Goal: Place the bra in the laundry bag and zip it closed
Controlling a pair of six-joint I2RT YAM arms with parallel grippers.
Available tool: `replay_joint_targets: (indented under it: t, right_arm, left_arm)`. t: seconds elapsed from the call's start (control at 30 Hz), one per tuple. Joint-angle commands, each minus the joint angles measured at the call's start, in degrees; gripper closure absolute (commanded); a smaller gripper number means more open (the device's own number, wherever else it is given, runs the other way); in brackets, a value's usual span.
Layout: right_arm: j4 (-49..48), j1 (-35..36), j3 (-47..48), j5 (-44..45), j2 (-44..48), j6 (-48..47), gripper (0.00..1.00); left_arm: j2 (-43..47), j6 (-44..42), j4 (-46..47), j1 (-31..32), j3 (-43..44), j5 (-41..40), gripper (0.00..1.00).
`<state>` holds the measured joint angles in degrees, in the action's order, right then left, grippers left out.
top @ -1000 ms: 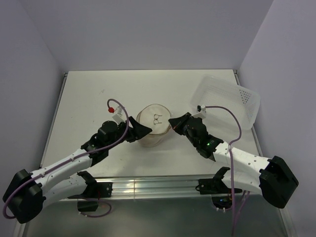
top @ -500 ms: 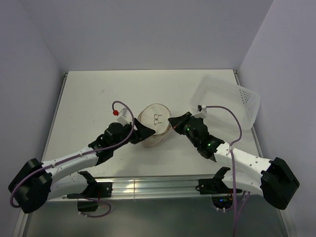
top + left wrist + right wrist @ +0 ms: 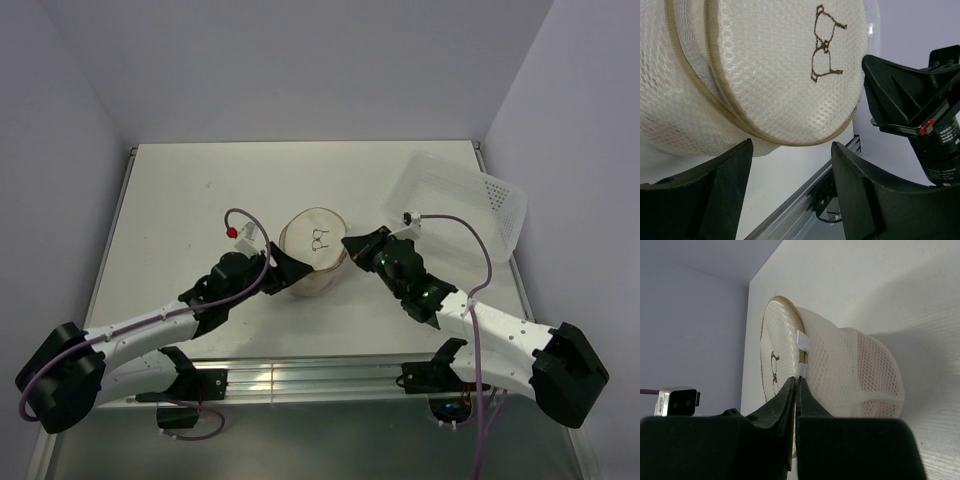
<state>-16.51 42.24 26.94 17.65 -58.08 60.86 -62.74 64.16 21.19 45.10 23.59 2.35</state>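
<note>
1. White table [image 3: 180, 200] between pale walls, with a clear perforated bin [image 3: 470, 195] at the far right corner.
2. The laundry bag [image 3: 312, 258] stands mid-table between my two arms. Its round lid [image 3: 790, 65] carries the dark bra outline [image 3: 824, 45].
3. A tan zip [image 3: 725, 100] runs round the rim under the lid.
4. My left gripper [image 3: 288, 270] is at the bag's left side with fingers wide apart. In the wrist view the bag sits just beyond the tips, and I can't tell if they touch it.
5. My right gripper [image 3: 350, 252] is at the bag's right rim with fingers pressed together on a small white tab [image 3: 801, 338], probably the zip pull.
6. The bag is well apart from the bin.
</note>
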Motion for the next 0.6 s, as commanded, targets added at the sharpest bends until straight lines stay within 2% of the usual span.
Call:
replay_joint_targets:
  t: [0.0,0.2,0.37,0.4,0.43,0.5,0.57]
  right_arm:
    - [-1.94,-0.23,-0.13,1.78,2.18,-0.04,1.0]
    - [-3.7,0.21,-0.48,-0.33,0.87,0.57,1.0]
    - [-6.59,0.91,-1.36,-2.18,-0.27,1.54,1.0]
    - [-6.86,0.92,-1.54,-2.35,-0.19,1.54,1.0]
    - [-6.87,1.09,-1.71,-2.36,-0.1,1.45,1.0]
    - [-6.52,1.18,-1.71,-2.79,-0.1,1.19,1.0]
    - [-5.47,1.27,-1.71,-3.67,-0.19,0.49,1.0]
  left_arm:
    - [2.01,-0.27,0.34,0.34,0.05,-2.0,0.3]
    - [-0.45,-0.97,4.29,0.34,1.45,-1.73,0.31]
    - [-2.03,-1.23,7.28,0.25,1.46,-2.0,0.39]
    - [-1.95,-1.32,8.5,0.25,1.02,-2.0,0.42]
    - [-1.77,-1.06,8.86,0.25,0.67,-2.0,0.51]
    - [-1.07,-1.32,9.57,0.34,-0.13,-3.83,0.59]
    - [-0.46,-1.76,9.84,0.25,-0.21,-4.11,0.73]
